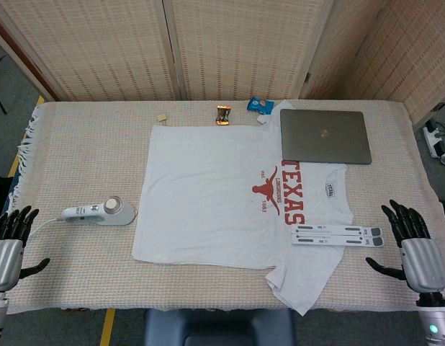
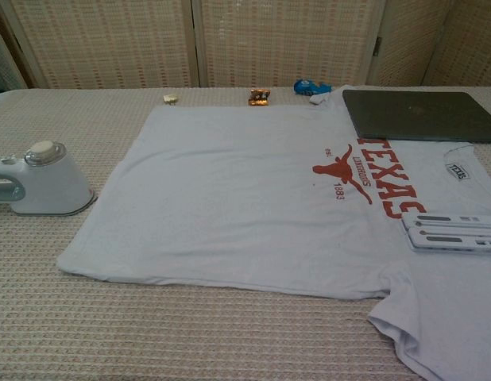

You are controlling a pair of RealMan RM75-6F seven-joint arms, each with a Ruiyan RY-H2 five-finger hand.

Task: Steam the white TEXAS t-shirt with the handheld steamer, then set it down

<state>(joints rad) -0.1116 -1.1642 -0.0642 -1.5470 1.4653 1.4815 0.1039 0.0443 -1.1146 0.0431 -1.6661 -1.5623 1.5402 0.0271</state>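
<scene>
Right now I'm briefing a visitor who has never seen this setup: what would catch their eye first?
The white t-shirt spread flat across the middle of the table, its red TEXAS print toward the right. A closed grey laptop lies over its far right corner, and the white steamer sits off the shirt's left edge. Both the left hand and the right hand hover open at the near corners.

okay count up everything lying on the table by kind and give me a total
T-shirt: 1
Handheld steamer: 1
Laptop: 1
Folded white stand: 1
Snack wrappers: 2, orange and blue
Small tan piece: 1
Total: 7
</scene>
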